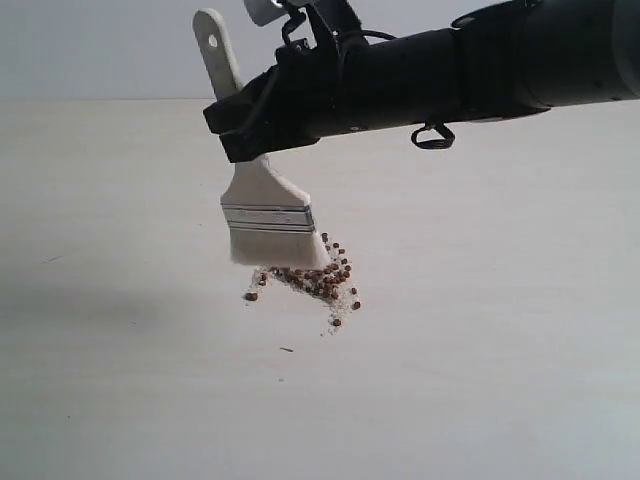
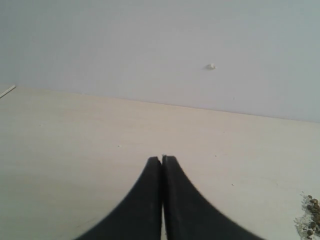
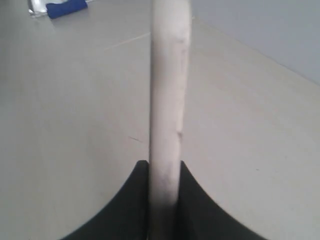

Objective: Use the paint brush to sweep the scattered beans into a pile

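The paint brush (image 1: pixel 262 200) stands almost upright, its off-white bristles (image 1: pixel 276 247) hanging well above the table and the beans (image 1: pixel 318 282). The reddish-brown beans lie in a loose cluster mixed with pale grains, a few strays to the lower left and right. My right gripper (image 1: pixel 238 125) reaches in from the right and is shut on the brush's pale handle (image 3: pixel 169 100), which rises between its black fingers (image 3: pixel 135 205). My left gripper (image 2: pixel 161 159) is shut with nothing in it, well above bare table; a few beans (image 2: pixel 312 220) show at that view's edge.
The pale table (image 1: pixel 480 350) spreads around the pile. A blue and clear object (image 3: pixel 60 7) lies far off in the right wrist view. The black right arm (image 1: pixel 450 70) crosses above the table. A grey wall (image 2: pixel 150 45) stands behind.
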Tool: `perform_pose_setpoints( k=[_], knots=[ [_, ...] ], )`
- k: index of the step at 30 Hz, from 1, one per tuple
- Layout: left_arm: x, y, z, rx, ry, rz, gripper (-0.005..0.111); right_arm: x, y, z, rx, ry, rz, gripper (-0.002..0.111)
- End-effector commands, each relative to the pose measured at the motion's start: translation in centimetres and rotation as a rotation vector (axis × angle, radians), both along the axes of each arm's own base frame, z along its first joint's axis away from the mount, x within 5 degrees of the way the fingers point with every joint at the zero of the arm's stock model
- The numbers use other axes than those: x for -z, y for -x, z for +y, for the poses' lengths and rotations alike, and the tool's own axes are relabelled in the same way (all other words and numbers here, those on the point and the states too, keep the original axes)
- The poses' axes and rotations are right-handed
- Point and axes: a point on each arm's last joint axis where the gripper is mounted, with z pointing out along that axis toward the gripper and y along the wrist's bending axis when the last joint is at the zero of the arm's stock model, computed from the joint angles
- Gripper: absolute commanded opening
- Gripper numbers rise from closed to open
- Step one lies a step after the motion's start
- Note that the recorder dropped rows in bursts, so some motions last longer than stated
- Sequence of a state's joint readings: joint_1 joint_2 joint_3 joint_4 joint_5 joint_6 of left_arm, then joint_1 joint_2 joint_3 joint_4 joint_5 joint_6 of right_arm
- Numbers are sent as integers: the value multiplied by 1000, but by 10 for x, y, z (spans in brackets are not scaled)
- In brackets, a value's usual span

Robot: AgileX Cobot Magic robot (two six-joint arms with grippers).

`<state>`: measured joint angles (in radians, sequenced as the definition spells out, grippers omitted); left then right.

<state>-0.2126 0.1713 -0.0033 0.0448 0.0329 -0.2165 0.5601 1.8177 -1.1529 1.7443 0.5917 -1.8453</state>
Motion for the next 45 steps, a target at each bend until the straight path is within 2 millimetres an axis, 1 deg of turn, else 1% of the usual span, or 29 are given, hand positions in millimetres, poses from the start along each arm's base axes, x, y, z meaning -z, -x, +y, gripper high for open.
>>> perform_pose_setpoints(
  k=[1,4,6,9,11,13,15,18,22,28,30,32,34,36,38,40,41,45],
  knots=[
    [0,1,0,-3,3,-7,0,0,4,3,-57,-54,51,0],
    [0,1,0,-3,3,-7,0,18,2,7,-61,-48,118,0],
    [0,1,0,-3,3,-7,0,29,2,10,-96,-57,155,0],
    [0,1,0,-3,3,-7,0,56,2,14,-133,-52,228,0],
    [0,1,0,-3,3,-7,0,67,-1,15,-126,-34,244,0],
    [0,1,0,-3,3,-7,0,74,-3,14,-109,-3,233,0],
    [0,1,0,-3,3,-7,0,76,-6,13,-79,20,225,0],
    [0,1,0,-3,3,-7,0,73,-9,14,-70,19,208,0],
    [0,1,0,-3,3,-7,0,62,-16,18,-70,-6,182,0],
    [0,1,0,-3,3,-7,0,49,-18,24,-72,-79,248,0],
    [0,1,0,-3,3,-7,0,49,-22,25,-21,-63,252,0],
    [0,1,0,-3,3,-7,0,50,-28,27,94,-15,253,0],
    [0,1,0,-3,3,-7,0,49,-31,28,200,52,202,0],
    [0,1,0,-3,3,-7,0,40,-30,32,277,96,145,0],
    [0,1,0,-3,3,-7,0,28,-26,38,343,131,80,0],
    [0,1,0,-3,3,-7,0,16,-18,45,375,146,34,0],
    [0,1,0,-3,3,-7,0,6,-9,51,363,144,1,0],
    [0,1,0,-3,3,-7,0,-21,24,72,271,106,-58,0]
  ],
)
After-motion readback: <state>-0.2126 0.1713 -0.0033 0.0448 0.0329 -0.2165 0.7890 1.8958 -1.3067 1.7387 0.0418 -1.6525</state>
